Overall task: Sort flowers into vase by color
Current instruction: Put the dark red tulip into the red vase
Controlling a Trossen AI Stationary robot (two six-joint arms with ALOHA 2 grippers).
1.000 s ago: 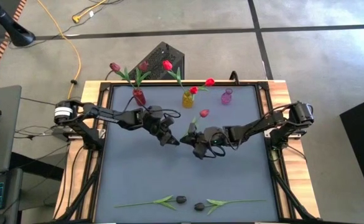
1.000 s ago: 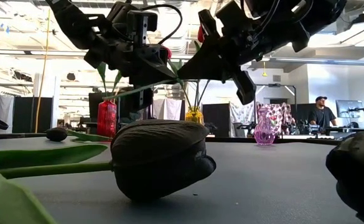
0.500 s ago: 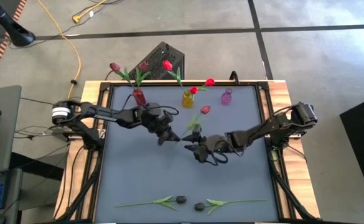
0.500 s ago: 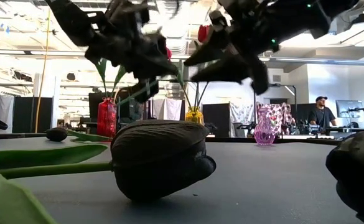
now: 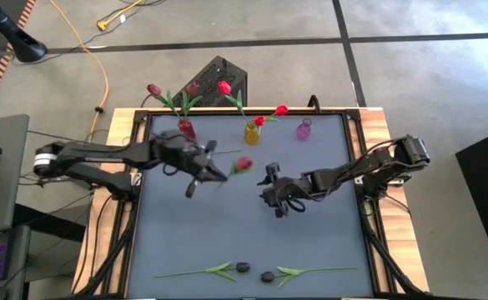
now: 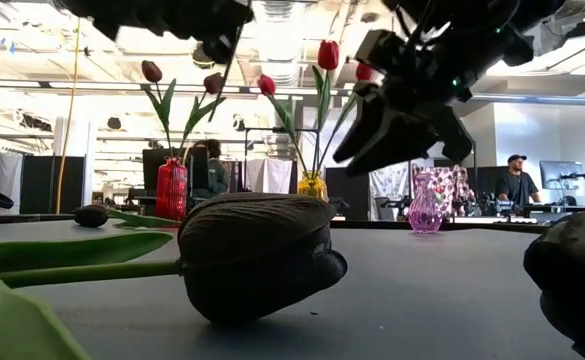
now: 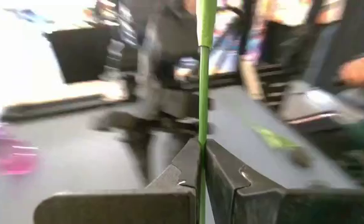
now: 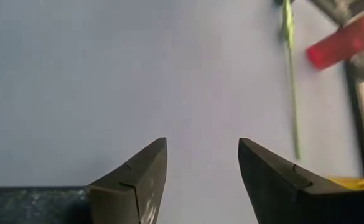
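From above, the left gripper (image 5: 200, 167) hangs over the grey table top (image 5: 227, 233), left of centre, its fingers clamped on the thin green stem of a bright red artificial tulip (image 5: 244, 163) whose head sticks out toward the middle of the table. The right gripper (image 5: 274, 200) hovers just right of centre, fingers spread and holding nothing. Along the far edge stand three small vases: a red glass vase (image 5: 186, 129) with dark maroon tulips (image 5: 154, 89), a yellow glass vase (image 5: 251, 132) with red tulips (image 5: 224, 87), and a pink glass vase (image 5: 304, 129) that looks empty. Near the front edge lie two black-headed tulips (image 5: 242, 267), heads almost meeting, stems pointing apart.

From table height, a black tulip head (image 6: 257, 255) fills the foreground, lying on its side. Behind it the red vase (image 6: 172, 190), the yellow vase (image 6: 312, 185) and the pink vase (image 6: 425, 208) stand in a row. The right gripper (image 6: 397, 125) hangs in the air in front of them. A person (image 6: 517, 185) stands far back in the room.

The left wrist camera shows the green stem (image 7: 203, 93) pinched tight between the two dark fingers (image 7: 231, 183), running straight up past them.

The right wrist camera shows its own fingers (image 8: 138, 177) apart over bare table, with a green stem (image 8: 290, 74) and a red shape farther off.
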